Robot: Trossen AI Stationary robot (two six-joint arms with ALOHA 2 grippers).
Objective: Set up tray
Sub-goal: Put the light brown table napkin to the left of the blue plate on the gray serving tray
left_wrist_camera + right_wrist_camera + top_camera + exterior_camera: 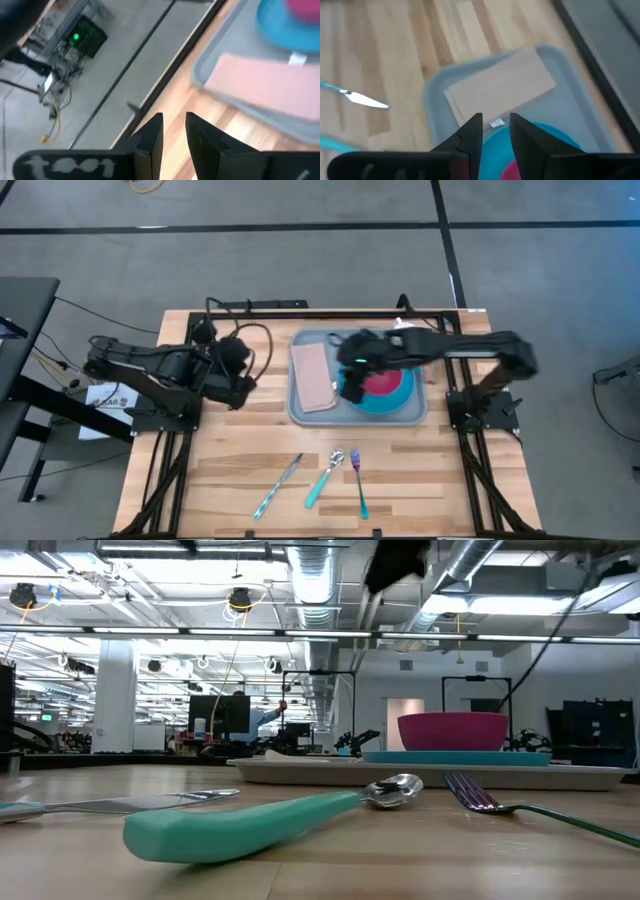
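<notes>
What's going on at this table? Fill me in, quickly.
A two-armed robot is setting up a meal tray. The tray already holds a napkin and a blue plate with a pink bowl on it. The right gripper hangs over the plate's edge near the napkin, fingers nearly together and holding nothing. The left gripper is moving beside the tray, also empty. A knife, spoon and fork lie on the table in front of the tray.

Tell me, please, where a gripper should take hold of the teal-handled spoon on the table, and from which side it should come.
Grip the spoon at the middle of its thick teal handle, coming straight down from above, fingers across its width. It lies flat on the table, so there is probably no room to get under it, and the bowl end lies close to the fork.
</notes>
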